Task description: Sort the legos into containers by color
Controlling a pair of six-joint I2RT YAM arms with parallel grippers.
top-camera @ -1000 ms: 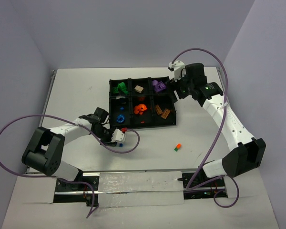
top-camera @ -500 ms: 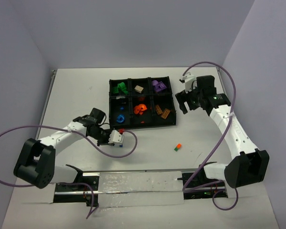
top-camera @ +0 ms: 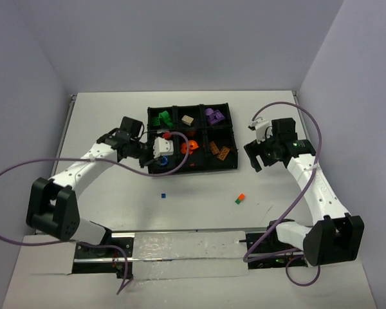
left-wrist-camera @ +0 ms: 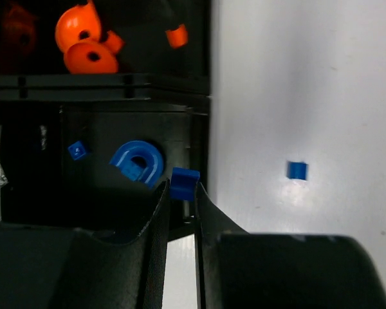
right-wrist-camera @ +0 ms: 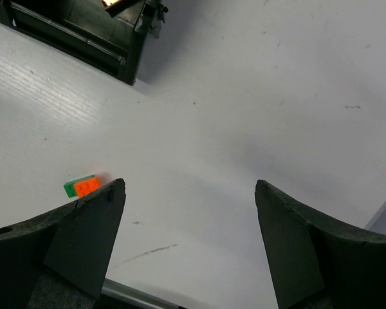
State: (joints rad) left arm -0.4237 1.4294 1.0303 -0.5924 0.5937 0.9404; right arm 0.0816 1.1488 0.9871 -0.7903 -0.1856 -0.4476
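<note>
The left gripper (left-wrist-camera: 180, 195) is clamping a small blue lego (left-wrist-camera: 184, 183) and has swung from the desk (top-camera: 103, 122) to the tray's (top-camera: 199, 171) blue compartment (left-wrist-camera: 90, 187), probably ready to drop it. A second blue lego (top-camera: 162, 194) is lying behind. The right gripper (right-wrist-camera: 188, 188), wide open and empty, is pulling back toward the orange-green pair (right-wrist-camera: 82, 187).

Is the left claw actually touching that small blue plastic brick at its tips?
Touching. The left wrist view shows the left gripper pinching the small blue plastic brick between both fingertips.
</note>
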